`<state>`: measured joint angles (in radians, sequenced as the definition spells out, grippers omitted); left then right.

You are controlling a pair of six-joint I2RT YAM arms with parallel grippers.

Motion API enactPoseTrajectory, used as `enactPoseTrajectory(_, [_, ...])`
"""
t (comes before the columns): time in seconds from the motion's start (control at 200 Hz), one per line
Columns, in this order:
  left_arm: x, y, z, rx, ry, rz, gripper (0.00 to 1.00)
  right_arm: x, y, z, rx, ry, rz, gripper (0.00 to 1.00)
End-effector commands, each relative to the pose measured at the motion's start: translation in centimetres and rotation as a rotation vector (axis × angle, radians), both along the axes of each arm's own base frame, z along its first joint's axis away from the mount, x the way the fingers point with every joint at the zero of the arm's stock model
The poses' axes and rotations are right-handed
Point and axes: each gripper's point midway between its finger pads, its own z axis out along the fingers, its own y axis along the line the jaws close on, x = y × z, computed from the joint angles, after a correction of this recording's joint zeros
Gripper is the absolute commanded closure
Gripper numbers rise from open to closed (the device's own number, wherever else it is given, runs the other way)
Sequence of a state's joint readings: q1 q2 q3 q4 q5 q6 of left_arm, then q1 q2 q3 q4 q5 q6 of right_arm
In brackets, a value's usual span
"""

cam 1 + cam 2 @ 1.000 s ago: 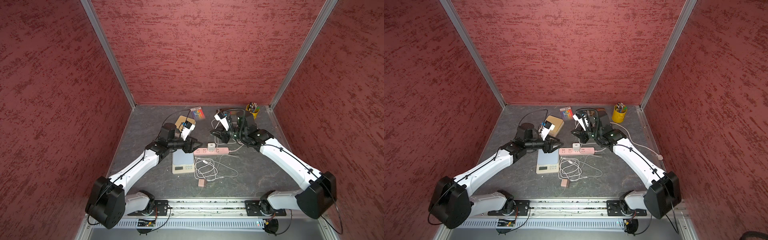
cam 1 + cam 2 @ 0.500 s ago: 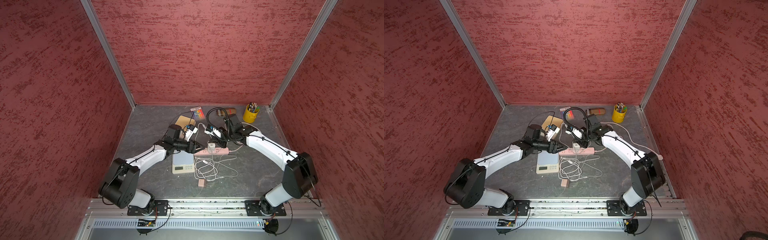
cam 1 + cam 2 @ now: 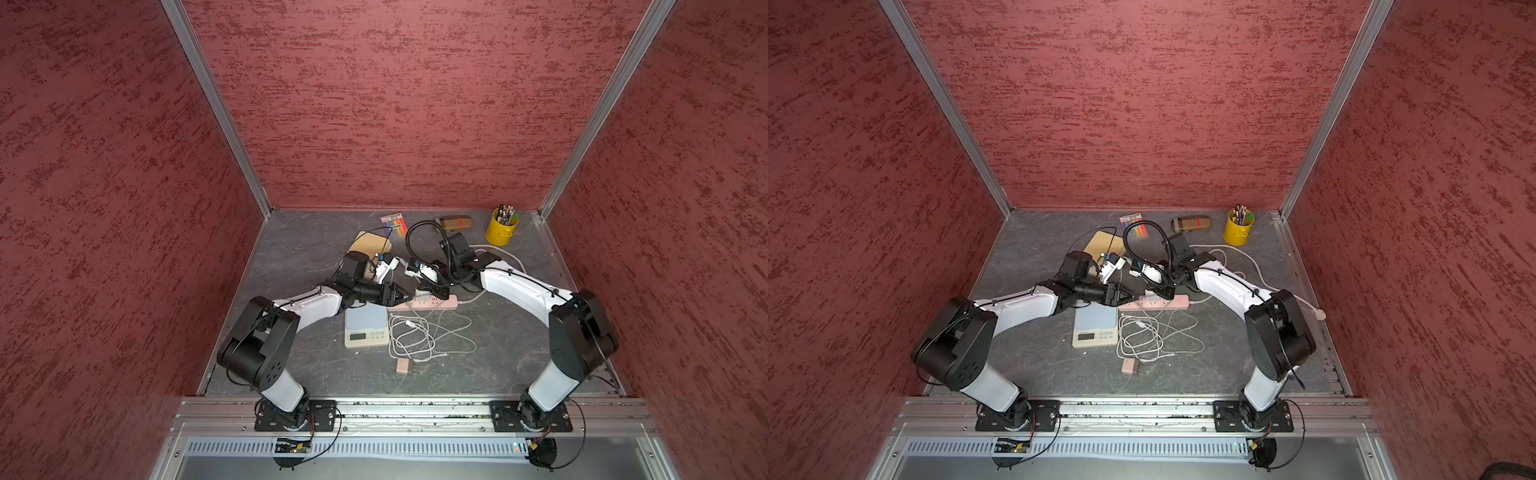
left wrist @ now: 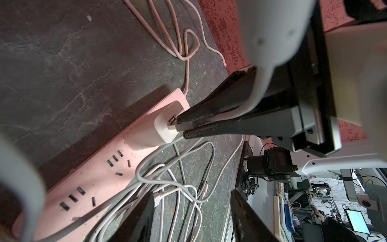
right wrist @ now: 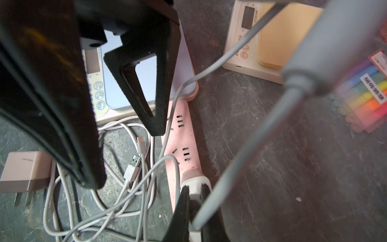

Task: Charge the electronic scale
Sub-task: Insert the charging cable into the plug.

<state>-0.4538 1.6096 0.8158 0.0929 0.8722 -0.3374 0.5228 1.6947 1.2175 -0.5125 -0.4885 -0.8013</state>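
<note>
The scale (image 3: 366,328) sits flat on the tabletop (image 3: 299,266), right against the pink power strip (image 3: 444,302), and as far as I can tell nothing is plugged into it yet. Beside it the loose cables (image 3: 415,338) lie in a heap, unmoved. Big change in the last second: both my arms have swung down low. My right claw (image 4: 181,127) is now pinched shut on a small plug (image 4: 171,126), pressing it at the white charger (image 4: 150,134) that stands in the strip. So I judge the power end is going in, and the scale end comes after. My left claw (image 3: 401,297) hovers half open and empty over the strip's end next to the scale. In the back corner a yellow cup (image 3: 500,237) stands upright, full of pencils (image 3: 506,212).
</note>
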Motion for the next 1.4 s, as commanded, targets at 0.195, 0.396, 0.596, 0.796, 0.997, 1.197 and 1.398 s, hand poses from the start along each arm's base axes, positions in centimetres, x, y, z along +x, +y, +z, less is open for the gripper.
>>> enactPoseTrajectory(0.195, [0.9, -0.8, 0.6, -0.031, -0.024, -0.022, 0.41, -0.1, 0.0, -1.0, 0.036, -0.041, 0.035, 1.0])
enactPoseTrajectory(0.396, [0.9, -0.9, 0.1, -0.026, -0.008, -0.021, 0.41, -0.3, -0.5, -1.2, 0.038, -0.02, 0.043, 1.0])
enactPoseTrajectory(0.596, [1.1, -1.0, -0.4, -0.024, 0.008, -0.016, 0.41, -1.0, -1.5, -1.3, 0.021, 0.026, 0.052, 1.0])
enactPoseTrajectory(0.796, [1.4, -1.3, -0.8, -0.021, 0.024, -0.008, 0.41, -1.4, -2.1, -1.8, 0.014, 0.054, 0.06, 1.0])
enactPoseTrajectory(0.997, [1.5, -1.5, -1.2, -0.014, 0.034, -0.001, 0.41, -1.5, -2.5, -2.2, 0.005, 0.092, 0.077, 1.0])
enactPoseTrajectory(1.197, [1.6, -1.4, -1.3, -0.009, 0.039, 0.006, 0.41, -1.6, -2.4, -2.3, 0.018, 0.103, 0.094, 1.0])
enactPoseTrajectory(1.398, [1.7, -1.4, -1.4, -0.004, 0.045, 0.011, 0.41, -2.1, -1.9, -3.0, 0.045, 0.142, 0.124, 1.0])
